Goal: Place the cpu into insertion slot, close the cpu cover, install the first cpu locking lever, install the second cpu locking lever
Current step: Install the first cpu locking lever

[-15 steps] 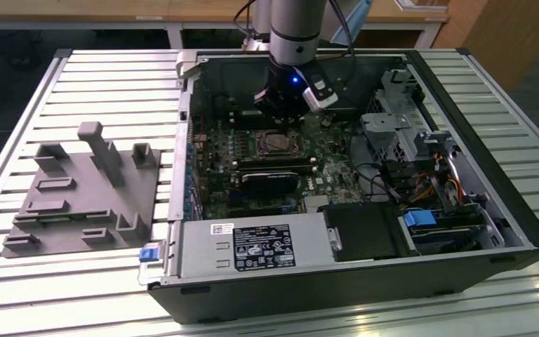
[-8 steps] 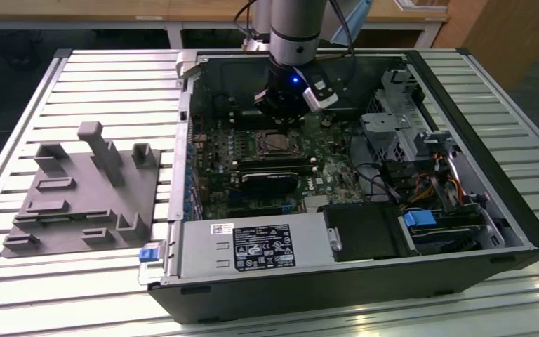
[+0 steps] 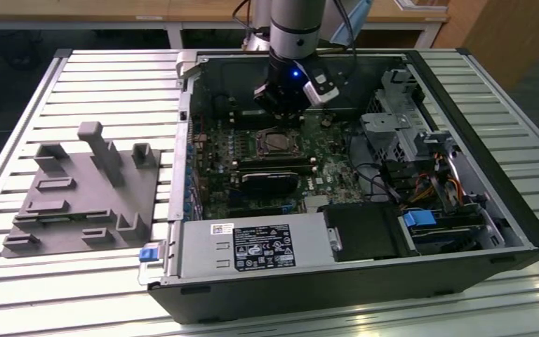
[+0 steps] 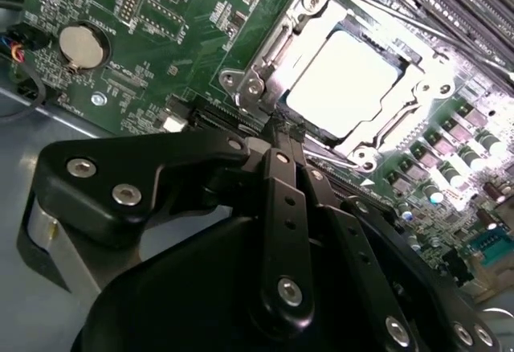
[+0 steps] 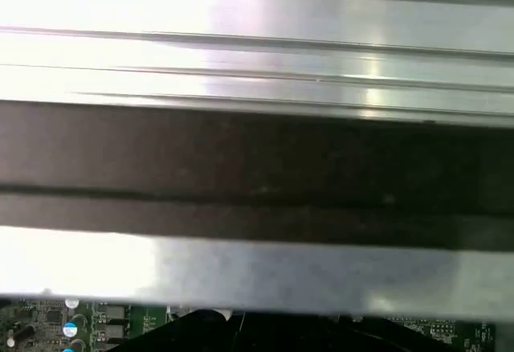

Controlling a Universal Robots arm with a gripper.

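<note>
While the cpu (image 4: 347,81) sits seated, gripper (image 4: 283,129) upright beside it, fingers together.

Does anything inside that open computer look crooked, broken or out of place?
Nothing stands out. The cpu lies flat and square in the insertion slot, with the cpu cover down around it.

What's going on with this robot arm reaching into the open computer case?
The arm's gripper sits low over the motherboard, right at the edge of the insertion slot. The cpu already lies in the slot, with the cpu cover down around it. The gripper holds nothing visible.
</note>
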